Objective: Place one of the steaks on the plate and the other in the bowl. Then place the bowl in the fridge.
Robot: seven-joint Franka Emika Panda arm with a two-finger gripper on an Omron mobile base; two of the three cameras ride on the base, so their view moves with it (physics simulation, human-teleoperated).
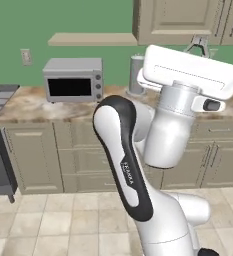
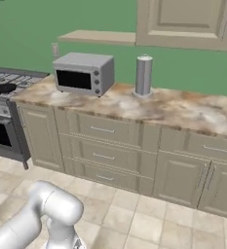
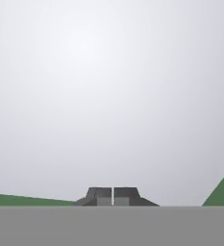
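The fingers (image 3: pixel 113 196) are clenched tight together, empty, against a blank pale surface with green wall at the lower corners. The marbled tabletop (image 2: pixel 183 113) carries a grey toaster oven (image 2: pixel 83 73) and a steel canister (image 2: pixel 143 75); the stove (image 2: pixel 2 114) is cut off at the left edge.

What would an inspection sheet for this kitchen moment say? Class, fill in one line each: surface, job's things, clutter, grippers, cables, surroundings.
Surface: marbled beige counter over beige cabinet drawers.
Job's things: nothing seen.
Clutter: grey toaster oven and steel canister standing apart on the counter; dark pan on the stove.
Grippers: gripper shut, fingers together, holding nothing, aimed at a pale blank surface.
Cables: nothing seen.
Surroundings: green wall, shelf, upper cabinets, tiled floor.
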